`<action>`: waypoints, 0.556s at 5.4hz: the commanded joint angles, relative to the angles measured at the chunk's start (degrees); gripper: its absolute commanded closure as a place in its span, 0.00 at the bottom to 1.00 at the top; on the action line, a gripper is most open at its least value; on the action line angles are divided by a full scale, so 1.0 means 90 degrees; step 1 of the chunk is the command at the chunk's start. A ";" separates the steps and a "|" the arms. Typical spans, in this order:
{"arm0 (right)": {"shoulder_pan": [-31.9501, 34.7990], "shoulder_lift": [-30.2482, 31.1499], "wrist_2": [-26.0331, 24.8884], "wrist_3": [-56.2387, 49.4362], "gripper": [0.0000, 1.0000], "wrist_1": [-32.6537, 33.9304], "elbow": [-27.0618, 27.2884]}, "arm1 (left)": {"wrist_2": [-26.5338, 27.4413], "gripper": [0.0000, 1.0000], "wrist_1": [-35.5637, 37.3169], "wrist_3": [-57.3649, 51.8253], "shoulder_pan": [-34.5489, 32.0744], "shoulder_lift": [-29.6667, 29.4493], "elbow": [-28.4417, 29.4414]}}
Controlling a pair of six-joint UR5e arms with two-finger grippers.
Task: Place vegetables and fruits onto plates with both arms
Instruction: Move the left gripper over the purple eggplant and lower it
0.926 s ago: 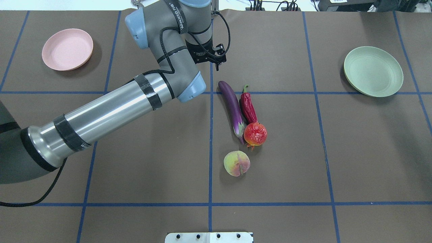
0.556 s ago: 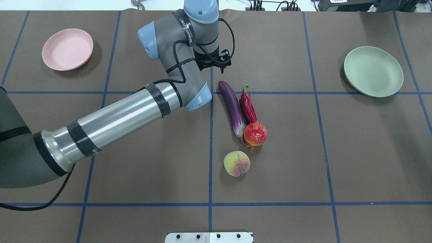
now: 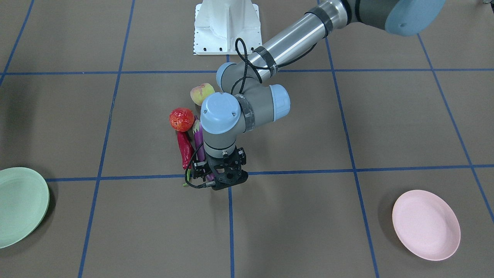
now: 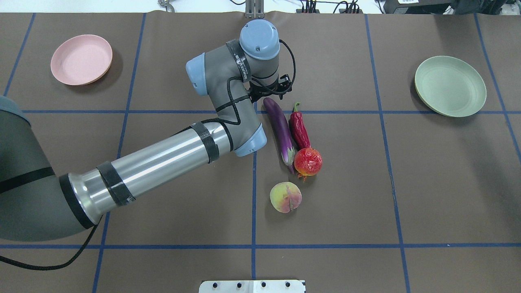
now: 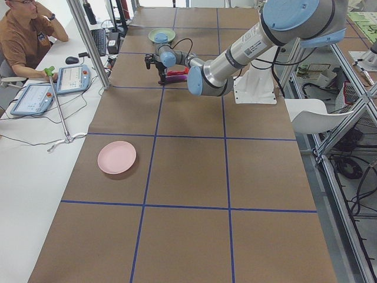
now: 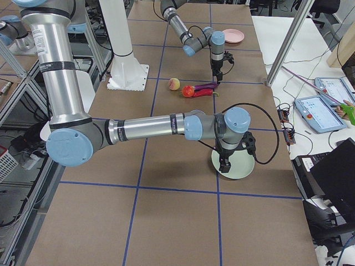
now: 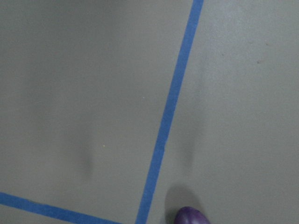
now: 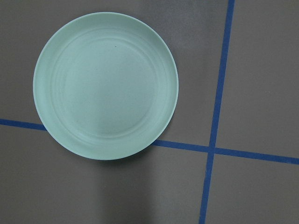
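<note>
The purple eggplant (image 4: 280, 126), red chili (image 4: 300, 129), pomegranate (image 4: 308, 161) and peach (image 4: 285, 197) lie together at mid-table. My left gripper (image 4: 269, 94) points down just beyond the eggplant's far tip, close to the table. It is open and holds nothing. The left wrist view shows only that tip (image 7: 191, 215) at its lower edge. The pink plate (image 4: 81, 60) lies far left and the green plate (image 4: 450, 86) far right, both bare. My right gripper (image 6: 224, 166) hangs over the green plate (image 8: 105, 86); it is open and holds nothing.
Blue tape lines divide the brown table into squares. The white pedestal base (image 4: 252, 286) stands at the near edge. A person (image 5: 23, 35) sits at a side desk beyond the far side. The left forearm (image 4: 154, 158) lies across the left half.
My left arm has swung right and nearer, and its gripper has come from behind the group to the eggplant's far tip. The fruits, vegetables and plates have not moved.
</note>
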State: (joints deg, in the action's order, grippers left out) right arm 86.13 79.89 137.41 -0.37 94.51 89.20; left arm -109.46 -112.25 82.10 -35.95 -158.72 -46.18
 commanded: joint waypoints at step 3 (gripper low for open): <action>0.0000 -0.0010 -0.0004 -0.0008 0.00 0.0007 -0.0009 | 0.0121 0.32 -0.0096 0.0047 0.0146 -0.0011 0.0131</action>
State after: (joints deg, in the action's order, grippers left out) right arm 86.13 79.83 137.38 -0.42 94.57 89.15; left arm -108.39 -113.13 82.47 -34.68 -158.81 -45.10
